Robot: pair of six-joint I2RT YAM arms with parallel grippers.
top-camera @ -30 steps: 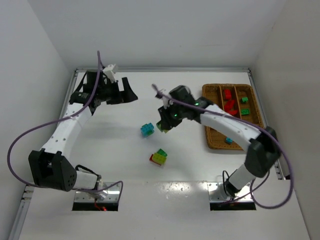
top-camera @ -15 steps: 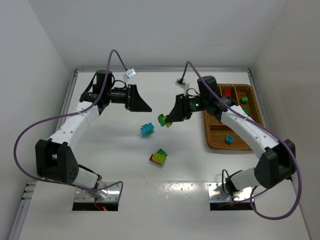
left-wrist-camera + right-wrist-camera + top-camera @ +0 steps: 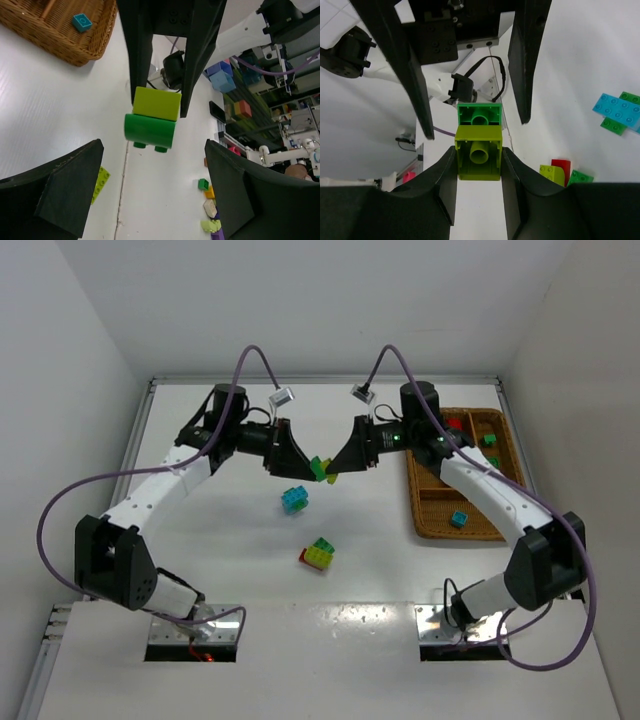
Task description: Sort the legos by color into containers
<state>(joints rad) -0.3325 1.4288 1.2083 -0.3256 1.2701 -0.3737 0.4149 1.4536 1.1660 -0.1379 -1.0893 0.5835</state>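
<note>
The top external camera hangs high above and behind the arm bases. It looks steeply down on the whole worktop (image 3: 380,540), from its near edge to its far edge. The left wrist camera sits close behind the left jaws and faces right, seemingly rolled onto its side, toward the wicker tray (image 3: 65,45) at the worktop's right edge. The right wrist camera sits close behind the right jaws, facing left. All three views share the stacked bricks (image 3: 322,469) over the worktop's middle. The top and right wrist views also share the cyan brick (image 3: 294,499).
</note>
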